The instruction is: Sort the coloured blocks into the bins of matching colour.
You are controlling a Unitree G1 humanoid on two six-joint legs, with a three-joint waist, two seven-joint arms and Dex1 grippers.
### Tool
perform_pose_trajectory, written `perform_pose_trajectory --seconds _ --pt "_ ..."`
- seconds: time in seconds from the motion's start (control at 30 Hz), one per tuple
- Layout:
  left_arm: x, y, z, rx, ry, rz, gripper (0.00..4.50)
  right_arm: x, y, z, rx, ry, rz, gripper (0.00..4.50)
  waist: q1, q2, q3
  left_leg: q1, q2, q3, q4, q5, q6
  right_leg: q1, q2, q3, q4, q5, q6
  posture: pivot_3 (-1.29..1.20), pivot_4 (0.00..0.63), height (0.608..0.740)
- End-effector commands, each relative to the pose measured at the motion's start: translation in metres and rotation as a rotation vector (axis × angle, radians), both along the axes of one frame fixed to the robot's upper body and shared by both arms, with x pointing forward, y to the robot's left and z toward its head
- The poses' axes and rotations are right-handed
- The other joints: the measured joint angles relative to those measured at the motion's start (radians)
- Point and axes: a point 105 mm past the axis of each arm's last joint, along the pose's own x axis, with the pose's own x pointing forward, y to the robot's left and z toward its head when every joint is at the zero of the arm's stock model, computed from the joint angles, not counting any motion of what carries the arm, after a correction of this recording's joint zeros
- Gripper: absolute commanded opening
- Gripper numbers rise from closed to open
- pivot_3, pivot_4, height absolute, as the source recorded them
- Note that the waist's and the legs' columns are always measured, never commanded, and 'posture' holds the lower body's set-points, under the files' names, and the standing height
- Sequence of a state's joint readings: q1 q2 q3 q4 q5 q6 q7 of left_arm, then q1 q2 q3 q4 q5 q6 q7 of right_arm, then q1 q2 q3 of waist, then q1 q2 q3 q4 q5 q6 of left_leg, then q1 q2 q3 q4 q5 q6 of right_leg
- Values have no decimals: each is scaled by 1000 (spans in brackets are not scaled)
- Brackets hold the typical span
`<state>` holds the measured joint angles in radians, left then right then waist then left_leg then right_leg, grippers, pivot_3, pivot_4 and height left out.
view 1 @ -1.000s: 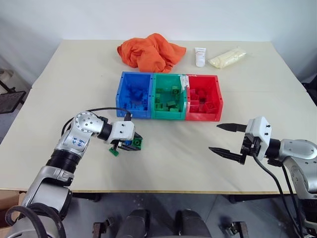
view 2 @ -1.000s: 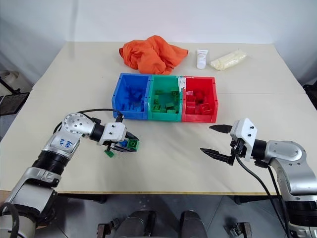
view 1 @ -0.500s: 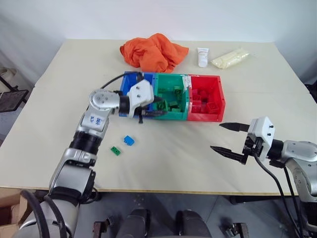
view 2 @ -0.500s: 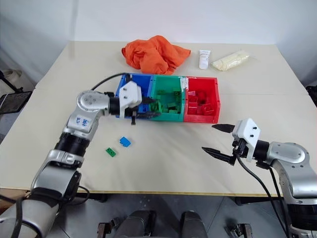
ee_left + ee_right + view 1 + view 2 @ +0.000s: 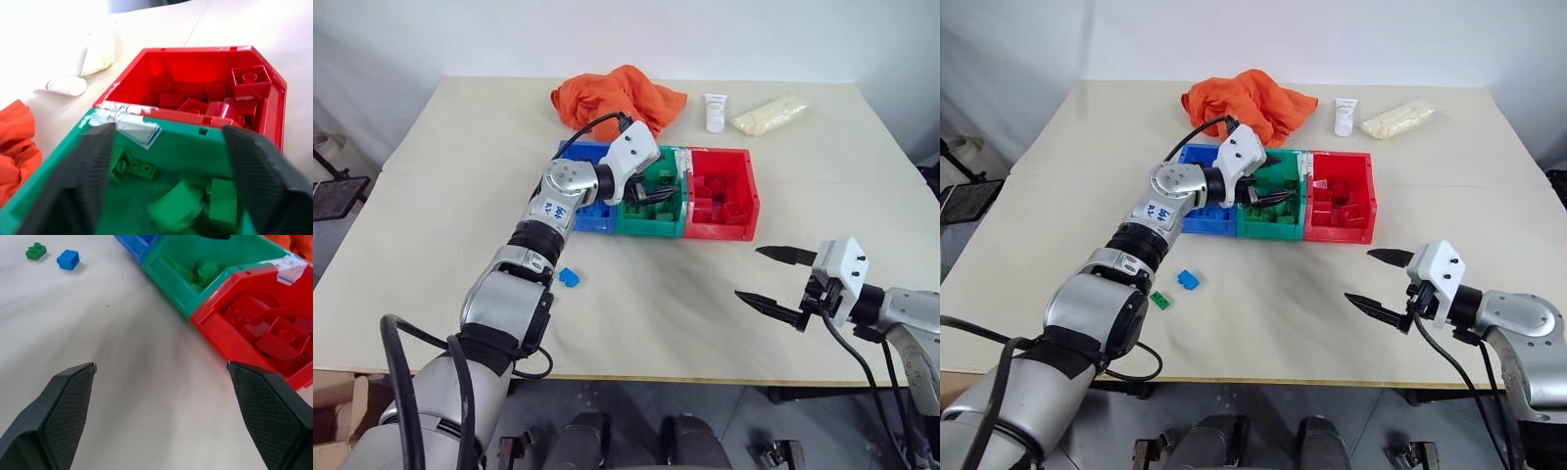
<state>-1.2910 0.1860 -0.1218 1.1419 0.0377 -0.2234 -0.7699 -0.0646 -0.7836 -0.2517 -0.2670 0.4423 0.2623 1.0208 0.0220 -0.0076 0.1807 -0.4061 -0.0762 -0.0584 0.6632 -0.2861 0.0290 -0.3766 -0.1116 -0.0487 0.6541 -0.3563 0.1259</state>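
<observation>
My left gripper (image 5: 658,192) hangs open over the green bin (image 5: 651,221), with nothing between its fingers. In the left wrist view several green blocks (image 5: 176,208) lie in that bin under the spread fingers (image 5: 95,161). The red bin (image 5: 720,227) beside it holds several red blocks (image 5: 249,78). The arm partly hides the blue bin (image 5: 592,217). A blue block (image 5: 569,278) and a small green block (image 5: 1159,301) lie loose on the table in front of the bins. My right gripper (image 5: 747,272) stands open and empty, low over the table at the front right.
An orange cloth (image 5: 617,98), a white tube (image 5: 713,111) and a clear bag of pale yellow stuff (image 5: 764,114) lie behind the bins. Bare table top lies under the right gripper.
My left gripper rose from the front left of the table, shut on a green block, swung over the green bin and opened. The right gripper stayed put.
</observation>
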Motion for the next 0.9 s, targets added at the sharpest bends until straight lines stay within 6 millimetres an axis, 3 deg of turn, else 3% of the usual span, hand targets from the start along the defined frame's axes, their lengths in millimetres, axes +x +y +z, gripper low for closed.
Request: perform_pose_trajectory --seconds 0.03,0.1,0.27,0.37,0.5,0.7,0.8,0.9 --pt "2 -1 21 -16 -84 13 4460 -2 -1 15 -5 -57 4 4500 1 0 0 0 0 0 0 0 0 0 0 0 0 0 0 0 150 740" --pt "3 1 24 -12 -106 26 4460 -1 0 15 -5 -57 5 4500 3 0 0 0 0 0 0 0 0 0 0 0 0 0 0 0 150 740" --pt "-19 18 47 -36 -201 -140 4460 5 3 17 -9 -57 31 4500 1 0 0 0 0 0 0 0 0 0 0 0 0 0 0 0 150 740" --pt "-32 46 29 123 -188 -197 4460 9 5 17 -12 -52 53 4500 -7 1 -1 0 1 0 0 0 0 0 0 0 0 0 0 0 150 740" --pt "-41 101 4 196 -36 -78 4460 17 10 18 -14 -41 99 4500 -25 1 -1 2 2 0 -1 0 0 0 -1 2 1 0 0 0 150 740" --pt "-75 149 1 123 67 34 4460 27 15 19 -24 -31 158 4500 -20 1 -1 0 1 -5 1 0 0 0 -3 10 1 0 0 0 150 740" --pt "-103 171 -9 184 125 69 4460 32 17 18 -30 -27 181 4500 -24 1 -1 0 1 -6 0 0 -1 0 -3 13 0 0 0 0 150 740" --pt "-127 189 -16 110 190 117 4460 36 21 18 -28 -22 207 4500 -24 1 -1 0 1 -6 -1 -1 -1 0 -3 14 0 0 -1 0 150 740"
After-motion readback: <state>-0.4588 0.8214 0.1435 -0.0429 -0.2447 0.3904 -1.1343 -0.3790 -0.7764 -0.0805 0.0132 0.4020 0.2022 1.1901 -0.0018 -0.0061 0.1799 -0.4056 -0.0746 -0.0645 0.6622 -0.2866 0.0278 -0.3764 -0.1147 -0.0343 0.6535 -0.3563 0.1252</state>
